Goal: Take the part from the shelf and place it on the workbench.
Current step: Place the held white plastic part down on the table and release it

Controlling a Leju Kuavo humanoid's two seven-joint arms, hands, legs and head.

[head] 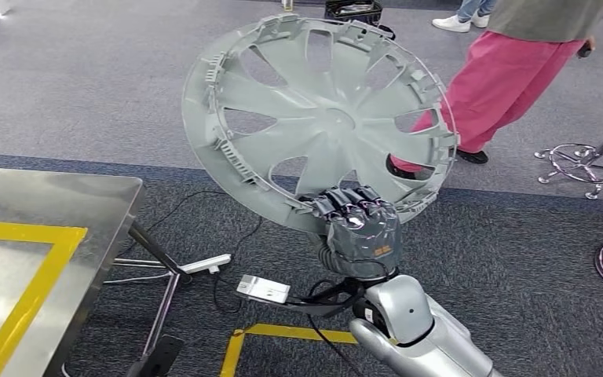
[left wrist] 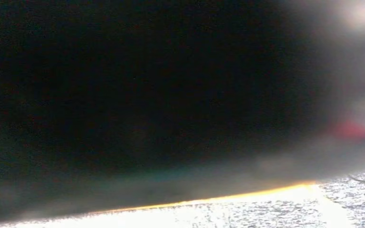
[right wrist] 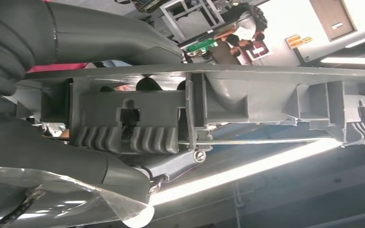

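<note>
Right hand (head: 359,228) is wrapped around the lower rim of the part (head: 314,118), a large grey plastic wheel cover, dark fingers curled over the edge near the cover's six o'clock and the silver forearm rising from the bottom of the head view. From the right wrist camera the thumb (right wrist: 123,38) lies along one face of the rim while the ribbed clips (right wrist: 123,137) and a thin wire ring (right wrist: 266,141) sit on the inner side, so the hold looks like a clamp across the rim's thickness. What the left hand is doing I cannot tell; its wrist camera gives a dark blur with a bright strip of floor.

The cover stands nearly upright in the air above the carpet, inner side toward the camera, clear of everything. The steel bench (head: 47,236) with its yellow tape border (head: 23,259) lies at about eight o'clock from the hand, well apart from the cover. On the floor between are a power strip (head: 263,288) and cables. Farther off, at two o'clock, a person in pink trousers (head: 495,86) stands by a stool base (head: 581,165).

I judge the cover light but broad and springy: held at one edge it will tend to swing and twist. The spokes and clips look brittle, so the rim is the safer hold, and it should be laid flat onto the bench, not dropped.
</note>
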